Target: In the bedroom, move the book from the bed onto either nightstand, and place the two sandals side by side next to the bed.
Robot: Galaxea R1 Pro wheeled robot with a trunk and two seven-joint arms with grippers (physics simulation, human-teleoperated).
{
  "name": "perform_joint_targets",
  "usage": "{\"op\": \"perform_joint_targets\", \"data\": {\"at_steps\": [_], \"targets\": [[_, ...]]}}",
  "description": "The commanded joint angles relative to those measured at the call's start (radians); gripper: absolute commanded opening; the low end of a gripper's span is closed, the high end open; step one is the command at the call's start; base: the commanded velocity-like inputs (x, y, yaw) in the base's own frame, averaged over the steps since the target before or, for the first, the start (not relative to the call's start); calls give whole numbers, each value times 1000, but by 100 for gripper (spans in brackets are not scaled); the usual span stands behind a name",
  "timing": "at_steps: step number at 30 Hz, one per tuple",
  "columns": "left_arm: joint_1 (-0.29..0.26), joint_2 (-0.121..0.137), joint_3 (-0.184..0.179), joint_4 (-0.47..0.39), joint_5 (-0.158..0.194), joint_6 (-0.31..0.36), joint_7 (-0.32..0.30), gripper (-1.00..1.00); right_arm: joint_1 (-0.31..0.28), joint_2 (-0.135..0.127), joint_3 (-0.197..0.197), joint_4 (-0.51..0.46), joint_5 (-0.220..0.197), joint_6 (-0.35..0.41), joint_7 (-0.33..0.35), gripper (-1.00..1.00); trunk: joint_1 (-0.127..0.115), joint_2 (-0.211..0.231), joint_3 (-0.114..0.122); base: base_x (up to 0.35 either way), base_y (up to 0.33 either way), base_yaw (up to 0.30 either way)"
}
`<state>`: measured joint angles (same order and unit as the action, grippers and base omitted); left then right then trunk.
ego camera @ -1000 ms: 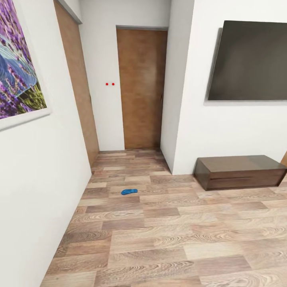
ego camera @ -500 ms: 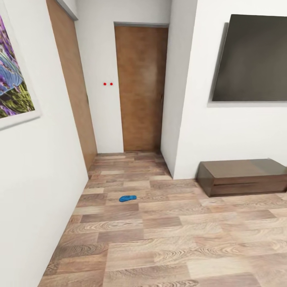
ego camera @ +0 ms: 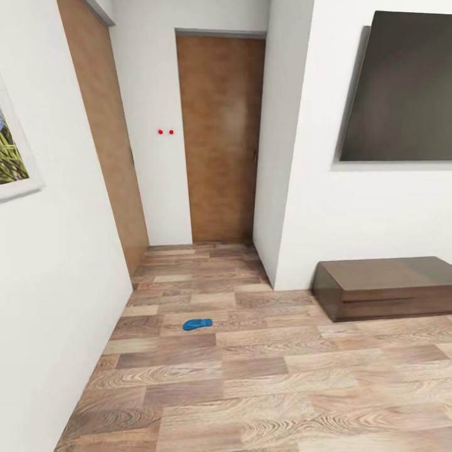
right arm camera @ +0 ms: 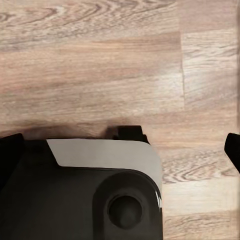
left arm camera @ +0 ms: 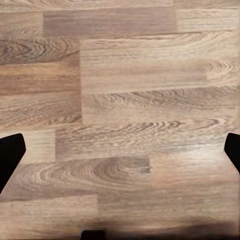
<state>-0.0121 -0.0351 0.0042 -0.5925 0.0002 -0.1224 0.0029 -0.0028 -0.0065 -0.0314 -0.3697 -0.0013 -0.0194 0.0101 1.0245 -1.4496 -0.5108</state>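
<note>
Sandal (ego camera: 197, 324): one blue flip-flop lies flat on the plank floor (ego camera: 263, 383) at the mouth of a short corridor, left of centre in your head view and well apart from the walls on either side. At the far end of the corridor stands a closed wooden door (ego camera: 220, 135); a second door (ego camera: 100, 138) lines the corridor's left side, and two red dots (ego camera: 166, 132) mark the white wall between them. To your right, a low dark brown cabinet (ego camera: 386, 287) sits against the wall beneath a dark screen (ego camera: 402, 88). The corner of a framed picture (ego camera: 12, 160) hangs on the near left wall.

Left gripper (left arm camera: 120, 150): your wrist view looks onto bare planks, with dark fingertips (left arm camera: 11, 152) at both edges, so the jaws stand wide apart and hold nothing.

Right gripper (right arm camera: 120, 145): its fingertips (right arm camera: 233, 150) likewise sit at opposite edges, jaws apart, above a black and grey part of the robot's body (right arm camera: 95, 190) and the floor.
</note>
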Motion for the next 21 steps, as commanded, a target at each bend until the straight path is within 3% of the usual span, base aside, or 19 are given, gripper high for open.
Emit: {"op": "perform_joint_targets", "data": {"at_steps": [1,6,15,21], "targets": [[0,0,0,0,0,-3,0,100,0,0,-3,0,0,-2,1,100,0,0,-1,273,-70,0],[-1,0,0,0,0,-3,0,100,0,0,-3,0,0,-2,1,100,0,0,-1,196,-33,0],[-1,0,0,0,0,-3,0,100,0,0,-3,0,0,-2,1,100,0,0,-1,47,-3,0],[0,0,0,0,0,-3,0,100,0,0,-3,0,0,-2,1,100,0,0,-1,245,0,0]]}}
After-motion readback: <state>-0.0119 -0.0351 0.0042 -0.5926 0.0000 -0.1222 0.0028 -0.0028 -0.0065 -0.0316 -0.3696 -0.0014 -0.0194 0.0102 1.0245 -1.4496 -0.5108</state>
